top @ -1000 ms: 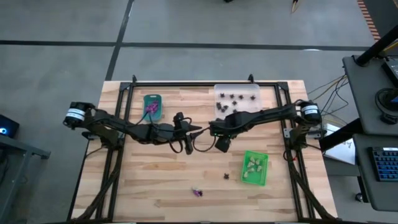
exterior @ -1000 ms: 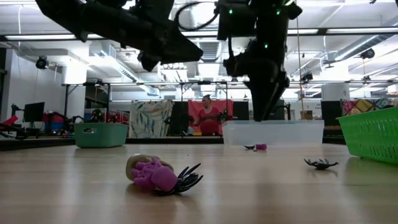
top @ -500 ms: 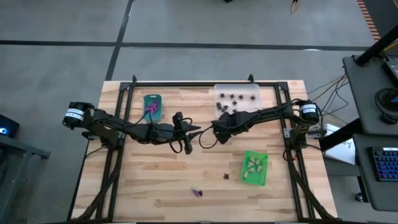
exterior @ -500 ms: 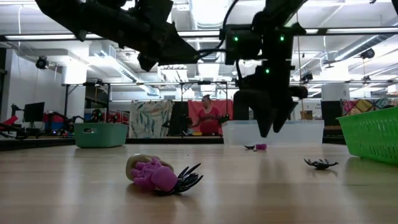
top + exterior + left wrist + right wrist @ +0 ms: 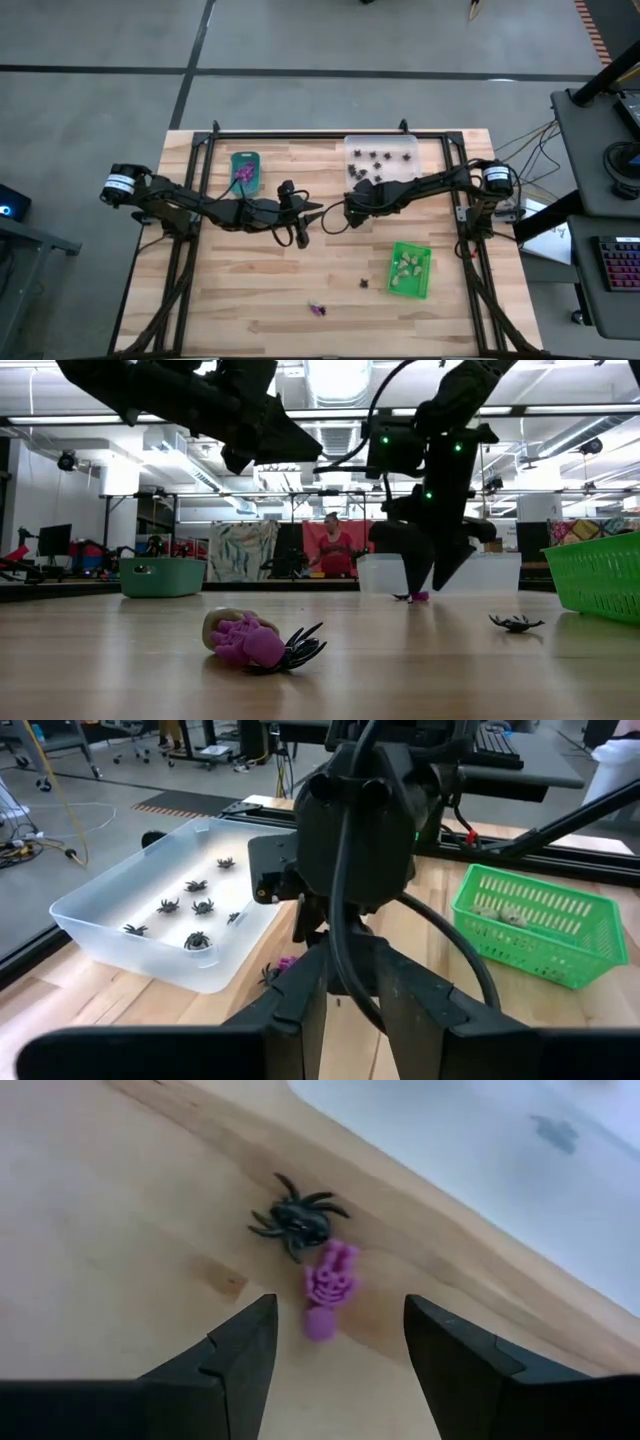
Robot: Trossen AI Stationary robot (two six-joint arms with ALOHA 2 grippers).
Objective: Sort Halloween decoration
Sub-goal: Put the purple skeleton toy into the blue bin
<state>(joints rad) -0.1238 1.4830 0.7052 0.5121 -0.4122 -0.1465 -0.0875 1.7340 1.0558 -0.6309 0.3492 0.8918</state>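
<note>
Closest to you in the low view, a purple trinket (image 5: 240, 640) lay on the bench (image 5: 420, 680) at lower left of centre, with a black spider (image 5: 296, 645) touching its right side. Farther back, at the right of that frame, a second black spider (image 5: 515, 623) sat alone just before the bright green tray (image 5: 598, 575).

Your right hand (image 5: 335, 1335) was the one at work, hanging just over the bench in the middle of the high view beside the clear tray (image 5: 379, 160). Its fingers (image 5: 240, 1355) stood part open and held nothing; between them you could see a purple skeleton (image 5: 327, 1285) lying on the wood, touching a third black spider (image 5: 298, 1220) just beyond it, both near the clear tray's wall.

Your left hand (image 5: 310, 208) hovered at centre, pointing at the right hand. It gripped nothing.

Beyond these, the clear tray at upper right held black spiders, the teal tray (image 5: 245, 170) at upper left held purple pieces, and the green tray held pale ones. A person (image 5: 332, 548) sat far off in the room.
</note>
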